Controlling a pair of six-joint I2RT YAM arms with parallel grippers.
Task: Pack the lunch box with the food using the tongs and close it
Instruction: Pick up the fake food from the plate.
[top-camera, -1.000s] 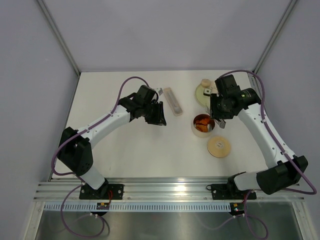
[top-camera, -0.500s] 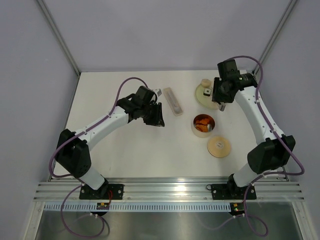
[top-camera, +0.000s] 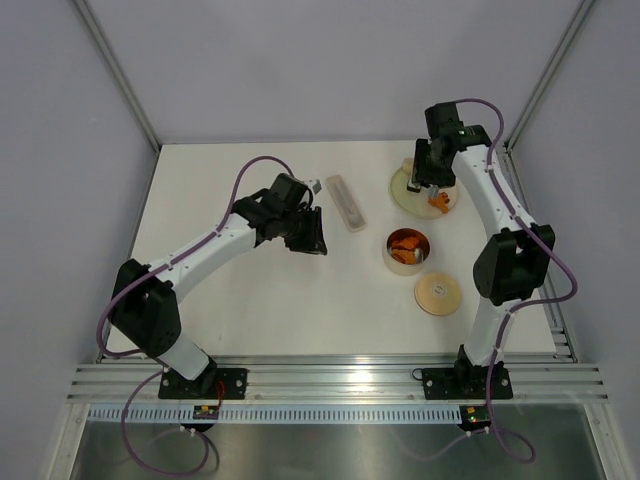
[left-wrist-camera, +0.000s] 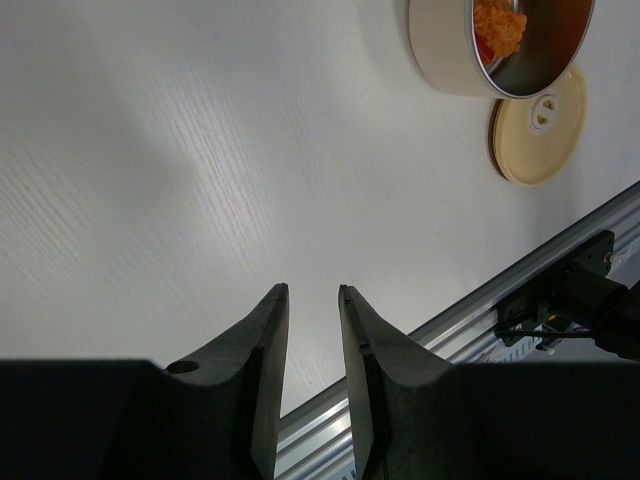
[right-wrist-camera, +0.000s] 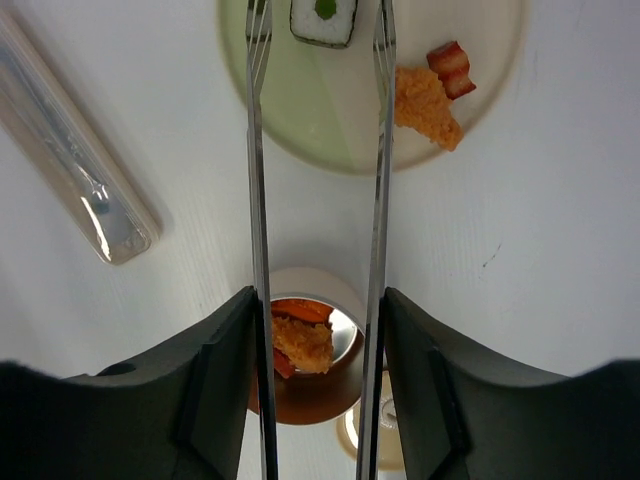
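- The right claw (right-wrist-camera: 320, 300) grips the tongs (right-wrist-camera: 256, 200), arms spread, with the tips either side of the roll piece (right-wrist-camera: 323, 20) on the plate (right-wrist-camera: 300, 120) ahead of it.
- The roll looks light, firm and slick; pinch its flat sides gently.
- The lunch box (right-wrist-camera: 310, 280) sits uncovered under that claw.
- The left claw (left-wrist-camera: 310, 295) is narrow and empty.

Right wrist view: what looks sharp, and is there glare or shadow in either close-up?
Right wrist view: the tongs and plate are sharp; the lunch box mirrors orange food in its steel inside. Left wrist view: the left gripper is nearly black, with a soft grey shadow across the table.
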